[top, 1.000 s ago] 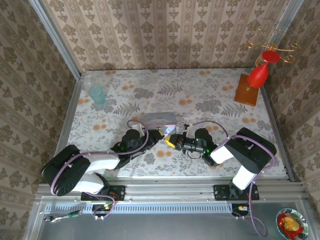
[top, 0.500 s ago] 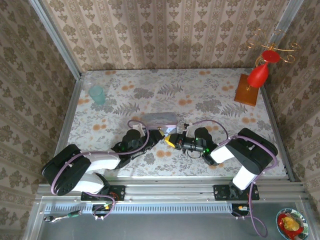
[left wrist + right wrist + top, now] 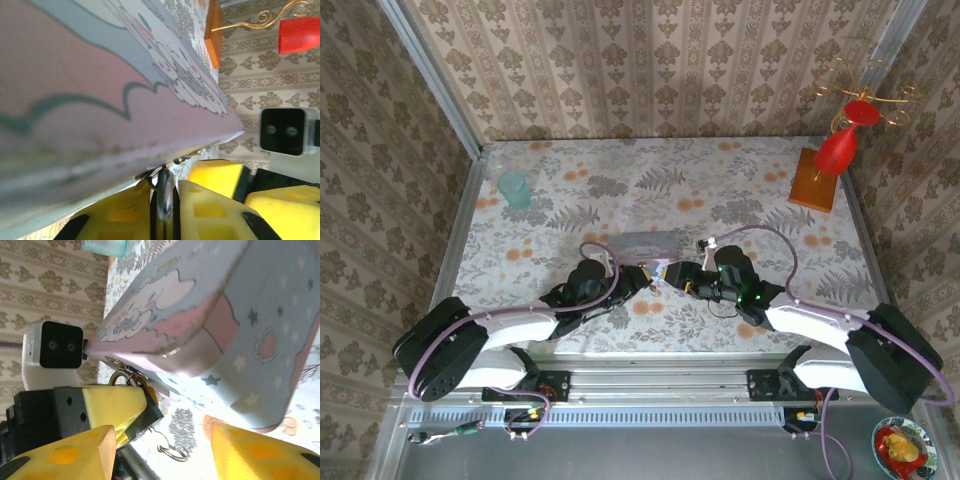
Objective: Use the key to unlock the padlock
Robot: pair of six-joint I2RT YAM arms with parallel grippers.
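1. Two tools meet tip to tip just in front of the pale blue tin [image 3: 210,315], low over the flowered desk [image 3: 740,190], near its front edge and about midway across
2. Left tool [image 3: 164,200] is clenched: its yellow fingers pinch a thin piece between them, which I take to be the padlock [image 3: 145,417]. Held up off the desk like this, the lock is steadied and offered to the other arm
3. Right tool [image 3: 167,454] is released, its fingers spread wide to either side of the lock and gripping nothing that I can see. It faces the lock head-on, a sensible stance for bringing in a key
4. From the right wrist, the lock shows mainly as a metal loop at the left fingertips, close against the tin. Its long axis seems to run along the left fingers. Which face carries the keyhole I cannot tell
5. A small wire ring [image 3: 172,451] hangs just below the lock; whether a key is on it is too small to tell
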